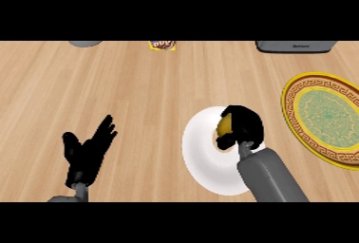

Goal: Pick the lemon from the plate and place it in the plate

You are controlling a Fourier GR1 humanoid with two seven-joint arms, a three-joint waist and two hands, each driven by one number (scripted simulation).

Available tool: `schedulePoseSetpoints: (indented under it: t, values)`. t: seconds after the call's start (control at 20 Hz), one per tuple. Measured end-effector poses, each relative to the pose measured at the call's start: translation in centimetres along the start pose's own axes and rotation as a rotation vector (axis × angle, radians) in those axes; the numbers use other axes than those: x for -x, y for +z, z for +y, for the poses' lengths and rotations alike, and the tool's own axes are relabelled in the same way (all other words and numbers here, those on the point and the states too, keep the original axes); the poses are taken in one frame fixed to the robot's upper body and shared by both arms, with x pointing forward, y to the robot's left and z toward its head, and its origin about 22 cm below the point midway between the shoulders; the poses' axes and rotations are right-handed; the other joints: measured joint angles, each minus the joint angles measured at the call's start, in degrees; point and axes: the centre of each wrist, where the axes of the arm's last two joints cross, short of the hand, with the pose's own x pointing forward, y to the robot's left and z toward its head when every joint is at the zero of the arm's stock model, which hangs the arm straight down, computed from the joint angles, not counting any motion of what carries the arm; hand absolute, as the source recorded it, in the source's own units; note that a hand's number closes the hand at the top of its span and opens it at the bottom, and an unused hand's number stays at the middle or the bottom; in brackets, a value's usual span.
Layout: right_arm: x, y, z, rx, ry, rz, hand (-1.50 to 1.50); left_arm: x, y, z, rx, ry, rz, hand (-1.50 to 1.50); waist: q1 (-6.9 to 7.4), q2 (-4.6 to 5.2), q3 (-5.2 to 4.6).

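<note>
A white plate [203, 156] lies on the wooden counter, right of centre. Over its upper right part my right hand [245, 126] is curled round the yellow lemon [225, 125], of which only a strip shows between the black fingers. At the right edge lies a second plate [326, 116] with a yellow ornamented rim and a green middle; nothing lies on it. My left hand [88, 149] rests open at the lower left, fingers up, away from both plates.
Along the far edge of the counter stand a grey round object [85, 43], a small yellow and red packet [163, 45] and a grey appliance [294, 46]. Bare wooden counter [140, 95] stretches between my hands.
</note>
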Motion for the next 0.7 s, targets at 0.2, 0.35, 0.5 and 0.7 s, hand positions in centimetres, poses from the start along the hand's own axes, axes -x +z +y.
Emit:
schedulePoseSetpoints:
  t: [0.2, 0.35, 0.5, 0.7]
  values:
    - [0.0, -0.2, 0.4, 0.029, 0.033, -0.016, 1.50, 0.0, 0.3, 0.5, -0.001, -0.001, -0.002, 0.00, -0.03, -0.14, -0.07]
    - [0.4, 1.1, 0.6, 0.036, 0.053, -0.060, 1.50, -0.1, 0.7, 0.3, -0.003, -0.007, 0.013, 0.00, -0.22, -0.12, -0.12]
    - [0.7, 4.7, 2.5, 0.005, 0.094, -0.173, 1.50, 0.4, 1.0, 0.2, -0.017, 0.000, 0.011, 0.00, -0.90, -0.45, -0.16]
    - [1.8, 10.3, 4.1, 0.022, 0.104, -0.333, 1.50, 0.3, 0.9, 0.6, -0.028, 0.004, 0.018, 0.00, -1.60, -0.59, -0.09]
